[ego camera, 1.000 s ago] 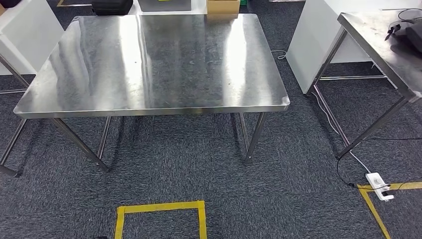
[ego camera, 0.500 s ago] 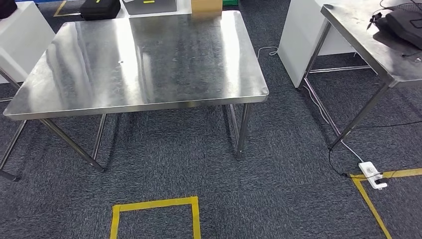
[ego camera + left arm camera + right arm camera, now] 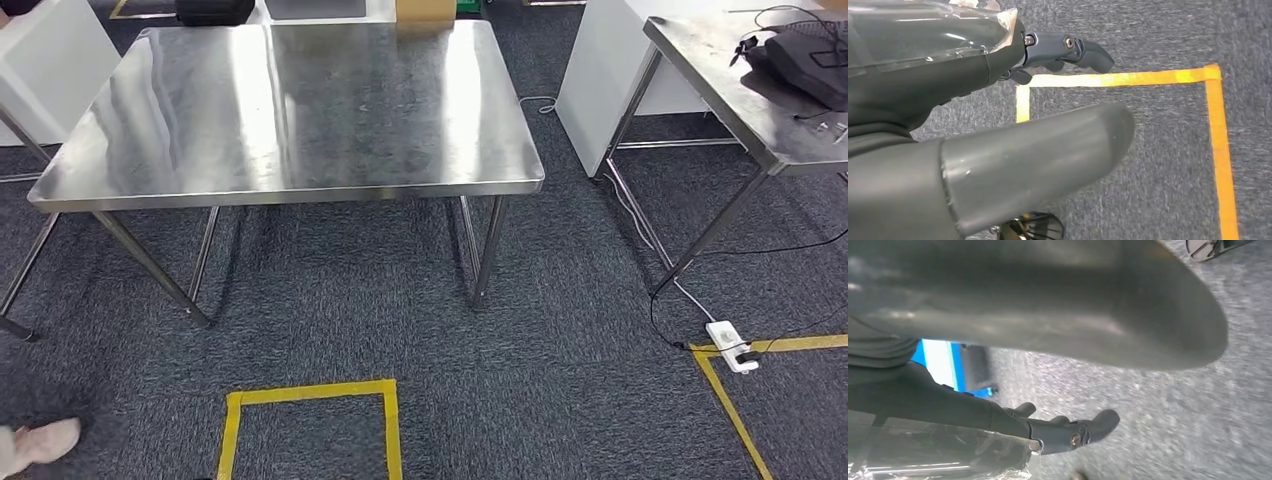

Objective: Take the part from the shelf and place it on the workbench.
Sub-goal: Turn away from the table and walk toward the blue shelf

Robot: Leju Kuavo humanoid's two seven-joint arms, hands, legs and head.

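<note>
1. On a dark grey carpeted floor [image 3: 560,400], a bare stainless-steel workbench [image 3: 300,110] stands ahead of the robot in the head view; a yellow tape square [image 3: 310,425] marks the floor in front of it.
2. At the workbench's far edge, a cardboard box [image 3: 424,9] and a black case [image 3: 214,11] sit just beyond the steel top.
3. To the right, a second steel table [image 3: 740,95] carries a black bag [image 3: 815,55] with cables; a white power strip [image 3: 731,346] lies on the floor beside yellow tape near its leg.
4. At the lower left corner, the toe of a person's pale shoe [image 3: 35,443] shows.
5. The left hand [image 3: 998,125] hangs above the yellow tape, thumb and dark fingers [image 3: 1068,50] apart, holding nothing.
6. The right hand [image 3: 1048,350] hangs over the carpet, likewise spread and empty.
7. Where the part is cannot be told.
</note>
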